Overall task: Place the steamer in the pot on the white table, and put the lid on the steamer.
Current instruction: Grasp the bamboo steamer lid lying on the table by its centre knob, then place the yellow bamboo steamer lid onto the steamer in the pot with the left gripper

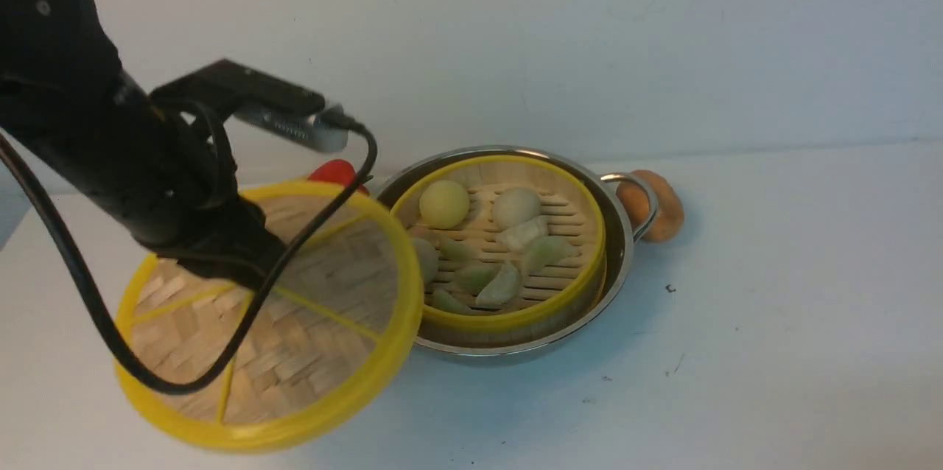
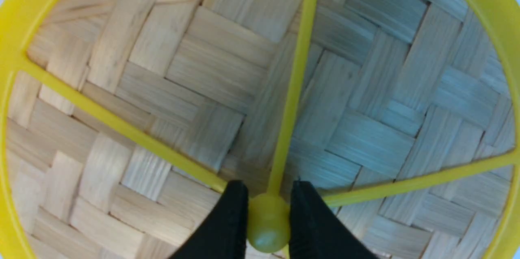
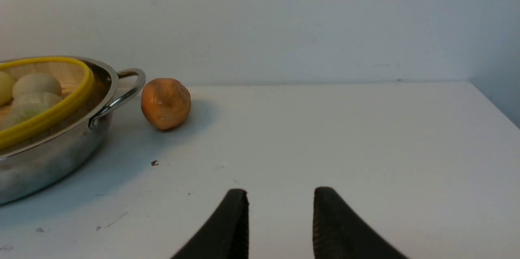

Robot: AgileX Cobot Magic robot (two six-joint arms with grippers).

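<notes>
The steamer (image 1: 508, 249), a bamboo basket with a yellow rim and buns and dumplings inside, sits in the shiny steel pot (image 1: 622, 256) on the white table (image 1: 773, 308). The lid (image 1: 295, 337), a woven disc with yellow rim and spokes, hangs tilted to the left of the pot, its edge overlapping the pot's left side in the front view. My left gripper (image 2: 268, 190) is shut on the lid's yellow centre knob (image 2: 268, 226). My right gripper (image 3: 280, 196) stands open over bare table, right of the pot (image 3: 48, 157); it does not show in the front view.
An orange-brown round fruit (image 1: 659, 205) lies just behind the pot's right handle (image 1: 637, 197). Something red (image 1: 335, 172) peeks out behind the lid. A grey wall runs close behind the table.
</notes>
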